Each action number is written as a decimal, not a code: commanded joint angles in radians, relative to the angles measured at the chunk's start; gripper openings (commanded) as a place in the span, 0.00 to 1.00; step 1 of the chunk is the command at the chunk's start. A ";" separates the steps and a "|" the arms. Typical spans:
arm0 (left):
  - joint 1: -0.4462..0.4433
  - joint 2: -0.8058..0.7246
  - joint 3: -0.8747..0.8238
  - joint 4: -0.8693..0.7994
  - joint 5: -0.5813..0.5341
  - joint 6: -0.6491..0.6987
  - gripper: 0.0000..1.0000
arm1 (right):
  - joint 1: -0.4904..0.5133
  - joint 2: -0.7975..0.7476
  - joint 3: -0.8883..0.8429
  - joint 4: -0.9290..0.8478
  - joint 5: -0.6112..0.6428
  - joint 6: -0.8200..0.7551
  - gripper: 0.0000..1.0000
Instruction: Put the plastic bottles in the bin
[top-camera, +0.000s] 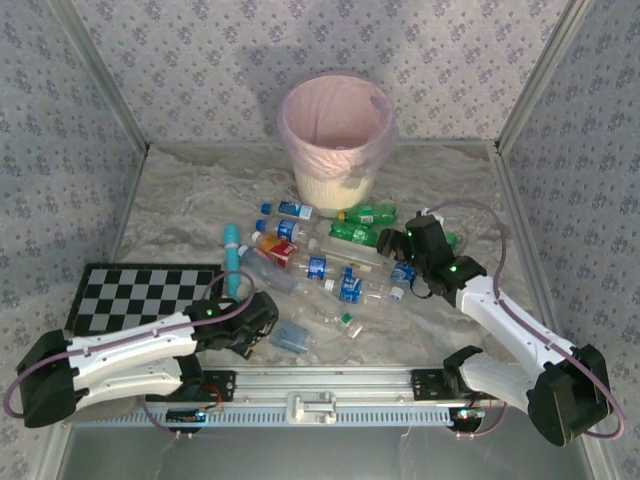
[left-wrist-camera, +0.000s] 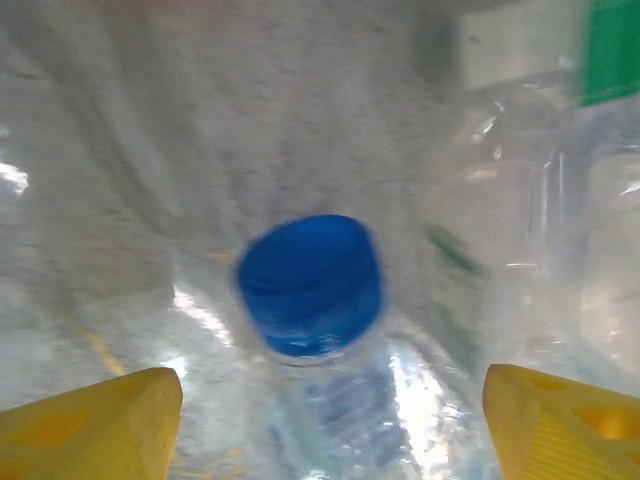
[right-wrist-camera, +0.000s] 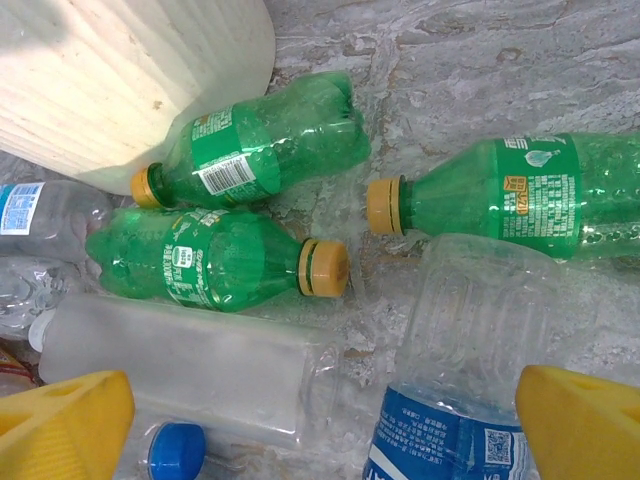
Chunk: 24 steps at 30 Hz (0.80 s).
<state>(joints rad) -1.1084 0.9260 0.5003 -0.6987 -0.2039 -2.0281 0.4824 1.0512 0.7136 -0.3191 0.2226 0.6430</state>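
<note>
A blue-capped bottle (left-wrist-camera: 310, 285) lies closest to the left wrist camera, its cap turned towards the lens. It sits between the yellow fingers (left-wrist-camera: 100, 425) of the left hand (left-wrist-camera: 330, 425). The fingers stand partly apart, with a gap on each side of the bottle, and grip nothing. Another clear bottle (left-wrist-camera: 540, 200) lies just beside it on the right, blurred.

The other bottles (top-camera: 320, 268) lie in a loose heap in the middle of the bench (top-camera: 190, 200), in front of the bin (top-camera: 330, 185). The bin stands upright at the far side, lined with a pink bag. No bottle can be made out inside it.

The right hand (right-wrist-camera: 325, 420) hangs over the right end of the heap, its fingers spread wide and empty. Below it lie three green bottles (right-wrist-camera: 260, 150) with yellow caps. One touches the bin wall, a second lies alongside the first, and the third is off to the right. Nearer the fingers are a clear blue-labelled bottle (right-wrist-camera: 470, 340) and a frosted bottle (right-wrist-camera: 190, 365).

A red-labelled bottle (top-camera: 280, 250) lies at the heap's left side, near a teal tool (top-camera: 232, 258). A checkerboard (top-camera: 145, 295) lies flat at the bench's left, beside the left arm.
</note>
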 joint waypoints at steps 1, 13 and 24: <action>-0.010 -0.043 -0.006 -0.111 0.040 -0.051 0.79 | 0.013 0.003 -0.021 0.025 0.026 0.008 1.00; -0.019 0.175 0.091 0.084 0.089 -0.006 0.89 | 0.030 -0.003 -0.024 0.000 0.042 0.007 1.00; -0.031 0.261 0.085 0.124 0.064 -0.073 0.85 | 0.032 -0.052 -0.047 -0.023 0.076 0.013 1.00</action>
<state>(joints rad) -1.1336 1.1725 0.5854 -0.5846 -0.1272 -2.0655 0.5068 1.0176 0.6739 -0.3183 0.2642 0.6434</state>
